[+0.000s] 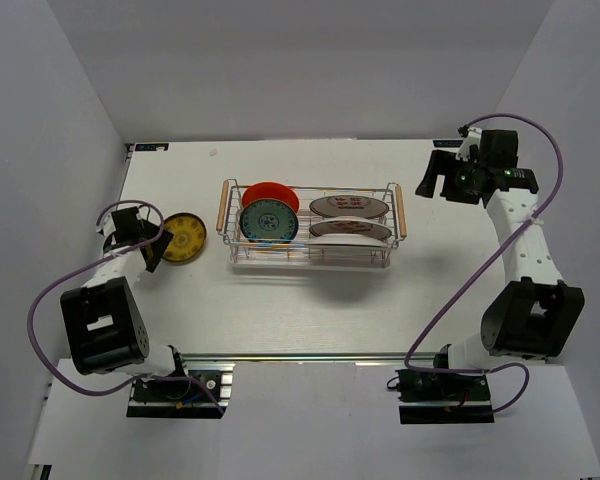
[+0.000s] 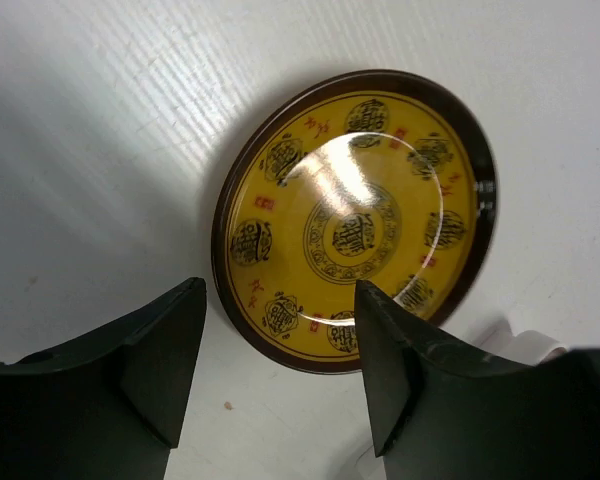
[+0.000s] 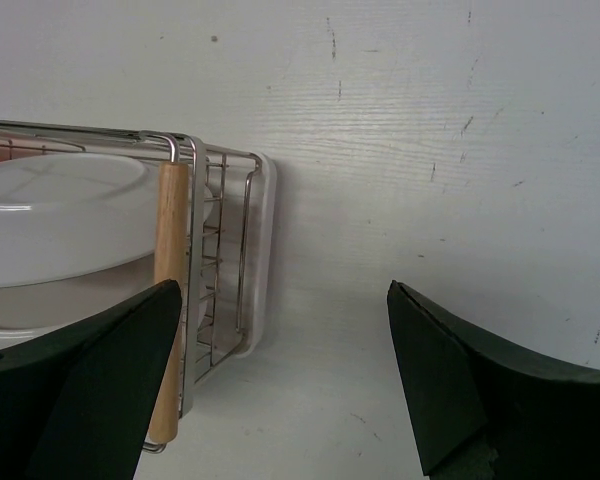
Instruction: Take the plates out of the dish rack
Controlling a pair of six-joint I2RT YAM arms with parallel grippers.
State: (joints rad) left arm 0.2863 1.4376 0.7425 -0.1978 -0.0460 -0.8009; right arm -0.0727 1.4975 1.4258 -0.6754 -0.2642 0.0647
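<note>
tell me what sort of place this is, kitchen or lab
Probably a robot lab booth: a white table boxed in by plain white walls, with two arms bolted at its edge.

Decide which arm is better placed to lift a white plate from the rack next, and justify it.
Right, probably. The right gripper is open beside the dish rack end holding the white plates; the left gripper is over the yellow plate, beyond the opposite end.

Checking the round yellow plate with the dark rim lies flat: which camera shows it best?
Left wrist: the yellow plate fills the frame, flat on the white table, beyond the open left gripper. Top external shows it small, left of the chrome wire dish rack. Right wrist misses it.
</note>
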